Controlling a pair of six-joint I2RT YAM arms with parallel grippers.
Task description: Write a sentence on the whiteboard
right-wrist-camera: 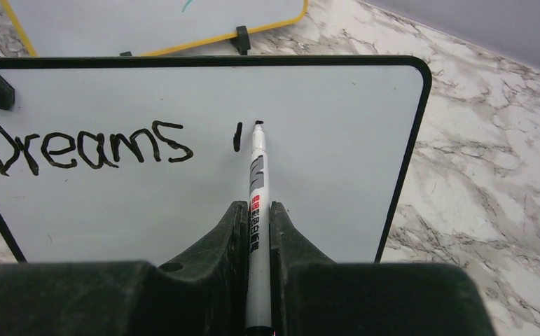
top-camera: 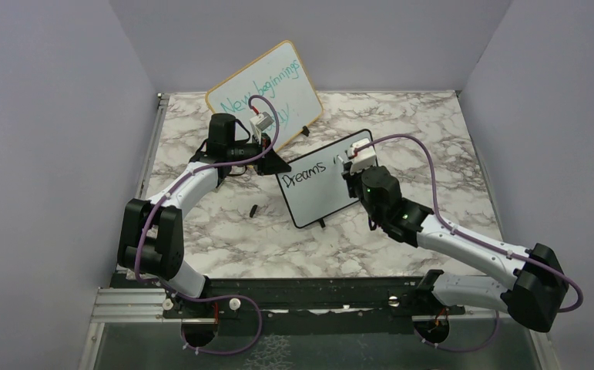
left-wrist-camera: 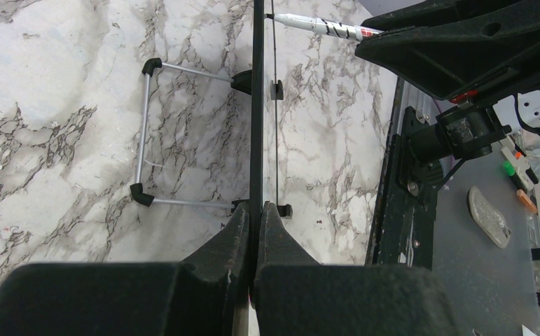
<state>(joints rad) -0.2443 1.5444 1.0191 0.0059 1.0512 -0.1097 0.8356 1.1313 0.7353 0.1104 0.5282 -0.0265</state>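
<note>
Two boards from top: whiteboard just in front of wood-framed board, sentence on it only "Dreams" plus one stroke. Left wrist: left gripper clamped shut on whiteboard edge. Right wrist: right gripper squeezing marker, tip touching whiteboard just right of that stroke.

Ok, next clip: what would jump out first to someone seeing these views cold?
Probably the black-framed whiteboard standing mid-table, with "Dreams" in black and one short stroke after it. The right gripper pinches a marker with its tip against the board beside that stroke, while the left gripper clamps the board's edge. Behind, a larger wood-framed board carries teal handwriting.
</note>
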